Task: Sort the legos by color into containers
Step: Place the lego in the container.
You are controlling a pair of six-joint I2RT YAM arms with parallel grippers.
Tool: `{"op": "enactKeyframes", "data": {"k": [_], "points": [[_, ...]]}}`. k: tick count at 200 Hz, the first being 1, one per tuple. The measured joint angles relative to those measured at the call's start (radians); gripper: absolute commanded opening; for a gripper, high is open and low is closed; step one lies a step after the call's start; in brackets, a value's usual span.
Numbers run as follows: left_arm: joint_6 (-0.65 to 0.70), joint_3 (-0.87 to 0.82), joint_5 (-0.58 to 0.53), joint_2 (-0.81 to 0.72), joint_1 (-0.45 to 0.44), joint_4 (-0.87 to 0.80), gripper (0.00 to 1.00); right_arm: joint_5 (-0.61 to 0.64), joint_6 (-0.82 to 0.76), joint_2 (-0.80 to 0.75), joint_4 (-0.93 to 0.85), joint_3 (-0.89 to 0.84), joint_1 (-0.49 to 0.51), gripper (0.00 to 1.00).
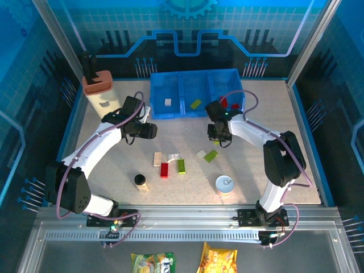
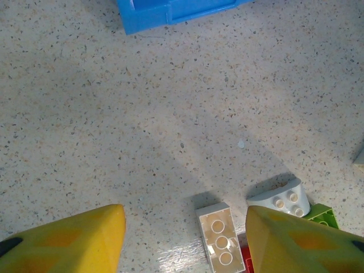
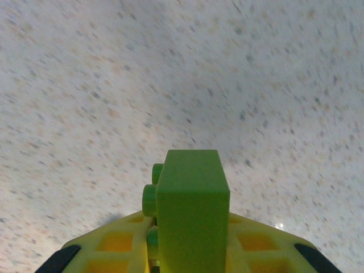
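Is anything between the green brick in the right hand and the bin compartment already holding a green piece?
Nothing visible does: the right hand holds the green brick over bare table, and only the bin's own near wall precedes the middle compartment.

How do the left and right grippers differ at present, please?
The left gripper is open and empty; the right gripper is shut on a lime green brick. The left gripper hangs over loose bricks, the right gripper over bare table. Both have yellow fingers.
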Motion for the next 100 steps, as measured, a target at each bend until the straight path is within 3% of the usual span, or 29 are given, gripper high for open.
{"op": "enactKeyframes", "data": {"k": [100], "points": [[0.0, 0.0, 0.005, -0.001, 0.0, 0.002, 0.59, -0.011, -0.137, 0.235, -0.02, 0.393, 0.008, 0.24]]}}
